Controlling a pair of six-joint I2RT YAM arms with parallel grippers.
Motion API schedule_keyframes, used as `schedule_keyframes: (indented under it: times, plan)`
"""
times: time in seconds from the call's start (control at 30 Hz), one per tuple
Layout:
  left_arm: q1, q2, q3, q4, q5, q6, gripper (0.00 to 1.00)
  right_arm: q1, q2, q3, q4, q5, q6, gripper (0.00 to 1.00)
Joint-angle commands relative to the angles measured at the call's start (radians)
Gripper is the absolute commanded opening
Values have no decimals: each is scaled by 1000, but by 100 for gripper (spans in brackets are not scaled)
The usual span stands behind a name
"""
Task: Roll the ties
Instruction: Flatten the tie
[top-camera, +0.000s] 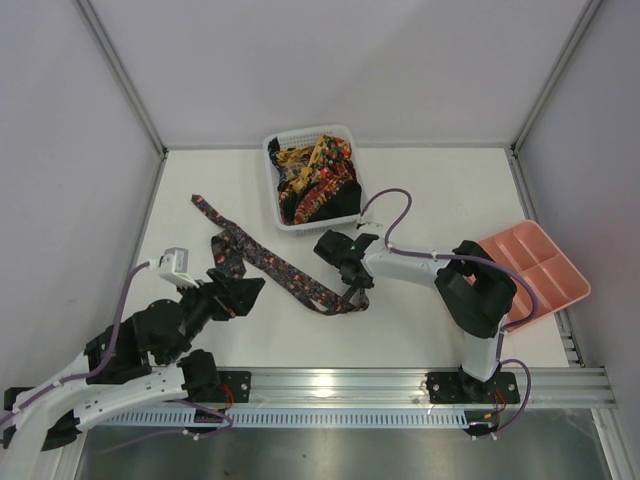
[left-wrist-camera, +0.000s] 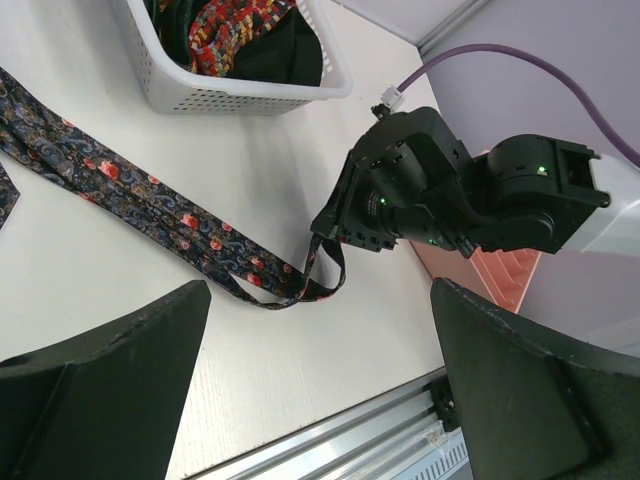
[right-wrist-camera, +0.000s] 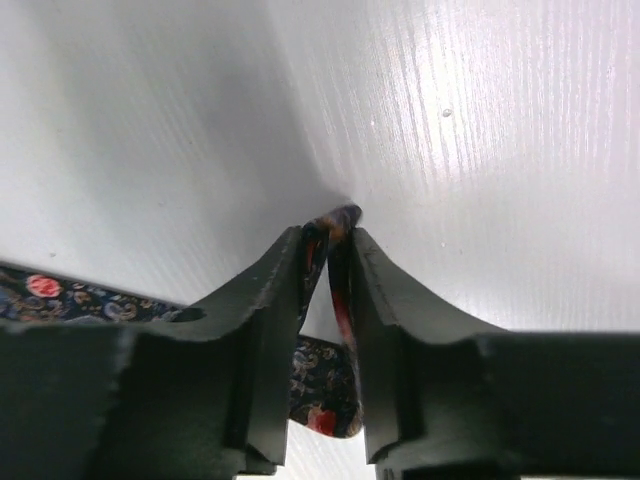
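A dark tie (top-camera: 280, 268) with small red flowers lies slantwise across the white table; its far end is folded near the left. My right gripper (top-camera: 351, 287) is closing on the tie's near end, with a fold of fabric (right-wrist-camera: 325, 390) between its fingers (right-wrist-camera: 270, 300), in a small loop (left-wrist-camera: 300, 290). My left gripper (top-camera: 240, 292) is open and empty, left of that loop and well above the table; its fingers (left-wrist-camera: 100, 380) frame the left wrist view. More ties (top-camera: 315, 175) lie heaped in the white basket (top-camera: 270, 190).
The pink compartment tray (top-camera: 535, 270) sits at the right table edge, partly under the right arm. The basket (left-wrist-camera: 240, 95) stands at the back middle. A metal rail (top-camera: 350, 385) runs along the near edge. Grey walls enclose the table.
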Motion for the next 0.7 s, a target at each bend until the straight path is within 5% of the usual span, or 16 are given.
schedule_keyframes:
  times: [0.0,0.13,0.23,0.4,0.67]
  plan:
    - [-1,5,-4,8,-1,-15,99,5,-62,7,-2,65,5,30]
    - [-1,15,7,0,5,-13,99,5,-96,53,-8,113,-59,15]
    - [-1,19,41,-18,5,-7,98,9,-194,59,85,150,-252,0]
    - [-1,19,102,-23,18,42,99,8,-398,94,340,92,-630,0]
    - [-1,97,291,51,88,267,100,-38,-643,281,554,-328,-1041,0]
